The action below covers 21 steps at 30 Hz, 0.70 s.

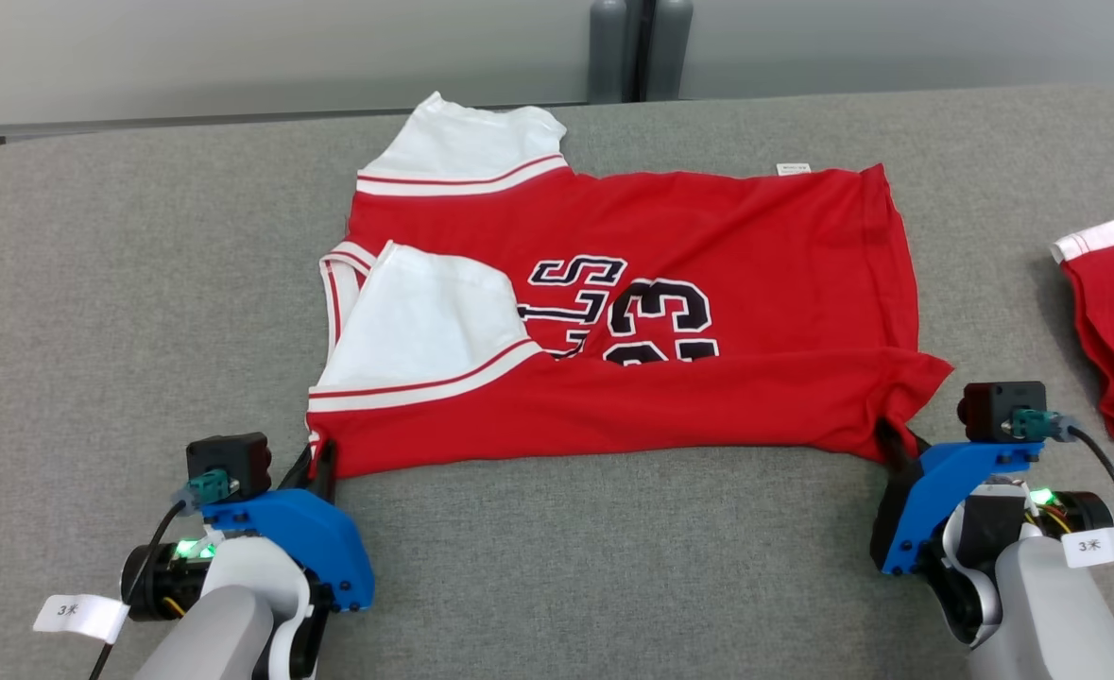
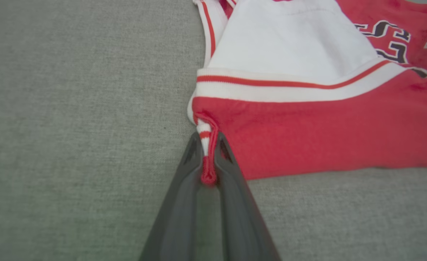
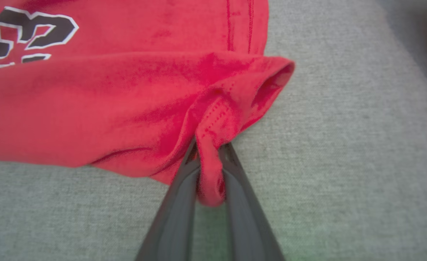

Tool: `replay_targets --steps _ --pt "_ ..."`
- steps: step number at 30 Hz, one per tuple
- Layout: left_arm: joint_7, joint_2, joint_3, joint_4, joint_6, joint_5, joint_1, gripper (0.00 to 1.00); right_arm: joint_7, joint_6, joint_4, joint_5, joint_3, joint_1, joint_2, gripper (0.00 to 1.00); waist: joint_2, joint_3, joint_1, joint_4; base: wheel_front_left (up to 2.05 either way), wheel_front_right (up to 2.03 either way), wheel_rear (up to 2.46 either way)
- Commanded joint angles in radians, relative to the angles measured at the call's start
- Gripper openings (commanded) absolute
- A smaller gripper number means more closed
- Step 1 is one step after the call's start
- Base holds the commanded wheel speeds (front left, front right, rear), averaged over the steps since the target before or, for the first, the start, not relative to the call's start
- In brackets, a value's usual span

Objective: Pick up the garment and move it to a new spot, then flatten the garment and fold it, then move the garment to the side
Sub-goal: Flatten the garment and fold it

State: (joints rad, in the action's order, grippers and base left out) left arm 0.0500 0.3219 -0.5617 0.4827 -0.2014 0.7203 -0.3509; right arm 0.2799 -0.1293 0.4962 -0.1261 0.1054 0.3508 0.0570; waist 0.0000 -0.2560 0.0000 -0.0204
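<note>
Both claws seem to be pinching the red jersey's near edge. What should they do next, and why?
Probably pull both corners together along the table toward the robot, then let go. The left gripper pinches the striped shoulder corner and the right gripper the hem corner of the jersey, so pulling evenly should keep it taut.

Garment (image 1: 632, 283): red jersey, white striped sleeves, black numerals. Lies mostly flat, stretched between both grippers, near edge folded over. Striped sleeve corner pinched in the left gripper (image 2: 208, 148). Bunched hem corner caught in the right gripper (image 3: 209, 152).
</note>
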Motion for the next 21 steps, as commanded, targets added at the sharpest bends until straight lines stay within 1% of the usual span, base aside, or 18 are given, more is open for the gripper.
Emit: replay_targets --steps 1,3,6,10,12,14,17,20,21 --pt "0.005 0.017 0.002 0.001 -0.003 0.005 0.027 0.00 0.003 -0.002 0.008 0.018 0.000 -0.017 -0.008 0.00 0.0000 0.011 0.0000 0.001 0.00 0.00 0.00" --pt "0.004 0.024 0.007 -0.017 -0.009 0.010 0.040 0.00 0.004 -0.002 -0.022 0.031 0.007 -0.026 0.000 0.00 0.0000 0.024 0.0000 0.002 0.00 0.00 0.00" --pt "0.006 0.045 0.018 -0.074 -0.025 0.017 0.073 0.00 0.028 -0.001 -0.084 0.043 0.004 -0.051 0.037 0.00 0.0000 0.044 0.0000 0.004 0.00 0.00 0.00" --pt "0.040 0.085 0.017 -0.184 -0.065 0.024 0.156 0.00 0.094 -0.001 -0.183 0.022 0.004 -0.115 0.087 0.00 0.0000 0.071 0.0000 0.009 0.00 0.00 0.00" --pt "0.064 0.106 0.013 -0.254 -0.092 0.026 0.207 0.00 0.131 -0.001 -0.241 0.008 0.014 -0.153 0.099 0.00 0.0000 0.080 0.0000 0.012 0.00 0.00 0.00" --pt "0.086 0.125 0.011 -0.325 -0.126 0.030 0.263 0.00 0.175 -0.001 -0.293 -0.004 0.030 -0.195 0.103 0.00 0.0000 0.085 0.0000 0.015 0.00 0.00 0.00" --pt "0.104 0.136 0.007 -0.421 -0.171 0.037 0.344 0.00 0.227 -0.001 -0.356 -0.009 0.057 -0.252 0.096 0.00 0.0000 0.088 0.0000 0.026 0.00 0.00 0.00" --pt "0.120 0.141 -0.004 -0.491 -0.200 0.043 0.400 0.00 0.264 -0.001 -0.399 -0.017 0.083 -0.307 0.075 0.00 0.0000 0.087 0.0000 0.039 0.00 0.00 0.00" --pt "0.129 0.144 -0.011 -0.504 -0.203 0.046 0.413 0.00 0.274 -0.001 -0.410 -0.018 0.090 -0.322 0.068 0.25 0.0000 0.085 0.0000 0.043 0.00 0.00 0.00"
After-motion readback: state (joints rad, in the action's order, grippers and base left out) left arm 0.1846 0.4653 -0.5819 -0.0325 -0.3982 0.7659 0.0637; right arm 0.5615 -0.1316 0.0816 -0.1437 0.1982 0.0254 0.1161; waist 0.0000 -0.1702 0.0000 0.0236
